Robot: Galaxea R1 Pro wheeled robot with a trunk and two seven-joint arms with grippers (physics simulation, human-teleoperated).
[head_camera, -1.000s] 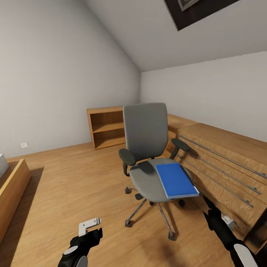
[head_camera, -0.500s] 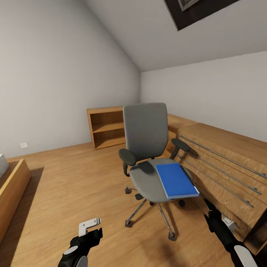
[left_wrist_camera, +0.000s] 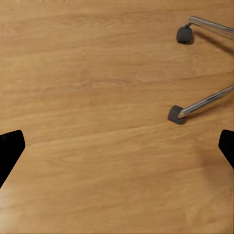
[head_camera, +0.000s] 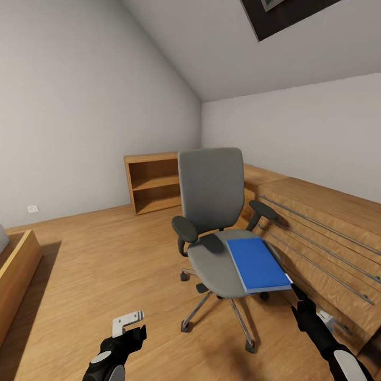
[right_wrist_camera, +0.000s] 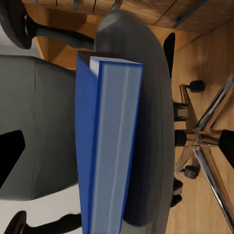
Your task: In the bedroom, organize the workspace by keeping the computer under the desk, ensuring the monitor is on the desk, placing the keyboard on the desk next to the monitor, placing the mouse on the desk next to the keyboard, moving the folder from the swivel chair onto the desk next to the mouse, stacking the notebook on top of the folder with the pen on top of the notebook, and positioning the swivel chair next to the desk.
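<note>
Where swivel chair (head_camera: 211, 222) stands; folder (head_camera: 258, 264) atop seat

Swivel chair (head_camera: 214, 211): seat and back in matt grey cloth-like upholstery; armrests matt black plastic; base spokes polished chrome metal, casters dull black.
Folder (head_camera: 258, 263): smooth bright blue cover, slight sheen; page edges pale, papery in right wrist view.
Floor (head_camera: 106, 264): light wood planks, visible grain, satin finish.
Low cabinet (head_camera: 328, 233): warm wood veneer, brushed metal rails.
Bookshelf (head_camera: 152, 182): same wood, matt.
Walls: flat matt paint.
</note>
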